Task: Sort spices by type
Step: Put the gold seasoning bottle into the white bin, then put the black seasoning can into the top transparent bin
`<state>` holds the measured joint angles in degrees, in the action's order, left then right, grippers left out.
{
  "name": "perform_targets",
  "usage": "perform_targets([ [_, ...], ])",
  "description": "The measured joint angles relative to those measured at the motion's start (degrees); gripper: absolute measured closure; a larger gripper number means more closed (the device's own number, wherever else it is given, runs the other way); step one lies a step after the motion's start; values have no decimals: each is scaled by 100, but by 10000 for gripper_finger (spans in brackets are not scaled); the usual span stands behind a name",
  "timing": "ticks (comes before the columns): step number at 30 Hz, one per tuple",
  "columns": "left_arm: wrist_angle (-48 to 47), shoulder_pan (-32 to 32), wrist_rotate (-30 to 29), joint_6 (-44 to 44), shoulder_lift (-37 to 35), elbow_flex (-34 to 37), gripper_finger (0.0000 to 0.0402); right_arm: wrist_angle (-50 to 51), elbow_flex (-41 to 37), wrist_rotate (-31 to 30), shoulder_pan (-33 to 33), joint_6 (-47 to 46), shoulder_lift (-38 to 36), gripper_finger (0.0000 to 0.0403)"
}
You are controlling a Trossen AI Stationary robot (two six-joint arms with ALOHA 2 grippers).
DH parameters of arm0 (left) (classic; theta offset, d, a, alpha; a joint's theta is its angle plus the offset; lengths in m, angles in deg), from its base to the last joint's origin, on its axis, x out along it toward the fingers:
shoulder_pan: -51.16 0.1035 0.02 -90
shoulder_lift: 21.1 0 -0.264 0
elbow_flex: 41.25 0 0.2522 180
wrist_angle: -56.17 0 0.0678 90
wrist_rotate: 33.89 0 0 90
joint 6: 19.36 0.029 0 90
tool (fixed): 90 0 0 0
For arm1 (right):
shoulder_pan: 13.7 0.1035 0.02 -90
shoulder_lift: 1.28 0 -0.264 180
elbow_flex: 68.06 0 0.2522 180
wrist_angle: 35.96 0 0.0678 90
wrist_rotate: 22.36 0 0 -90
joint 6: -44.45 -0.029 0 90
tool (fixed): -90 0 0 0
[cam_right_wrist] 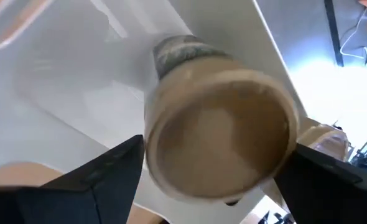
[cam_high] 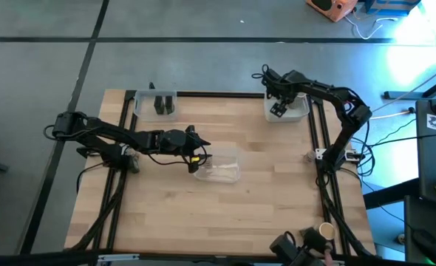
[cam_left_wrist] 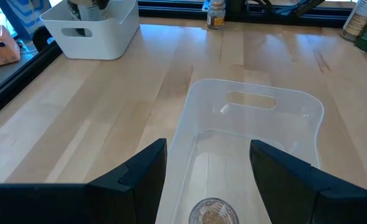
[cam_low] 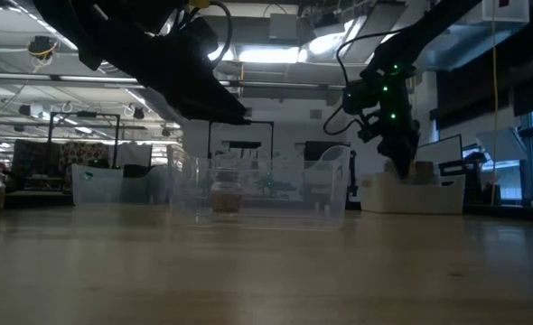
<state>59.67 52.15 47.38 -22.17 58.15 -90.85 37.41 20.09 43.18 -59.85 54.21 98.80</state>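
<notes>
Two grippers busy: right gripper [cam_right_wrist: 202, 180] over white bin [cam_high: 295, 112], fingers flanking tan spice jar [cam_right_wrist: 221, 143]; left gripper [cam_left_wrist: 208, 168] part open above clear tray [cam_left_wrist: 295, 106].

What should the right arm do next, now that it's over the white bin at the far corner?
Probably lift the right hand straight up. Its fingers stand apart on either side of a tan round-topped spice jar that sits inside the white plastic bin, so the jar looks released. The left hand waits open over the clear plastic tray.

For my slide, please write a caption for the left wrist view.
Left end effector, open, above a clear tray holding one spice jar; white bin beyond.
</notes>
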Motion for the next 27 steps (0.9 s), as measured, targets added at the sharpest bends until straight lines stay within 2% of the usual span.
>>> perform_targets([
  [16, -5, -36, -1, -36, 0, 0, 188, 1857, 1485, -61, 178, -699, -75, 75],
  [27, -29, -67, -1, -17, 0, 0, 188, 1800, 1517, -42, 1575, -1210, -939, 74],
])
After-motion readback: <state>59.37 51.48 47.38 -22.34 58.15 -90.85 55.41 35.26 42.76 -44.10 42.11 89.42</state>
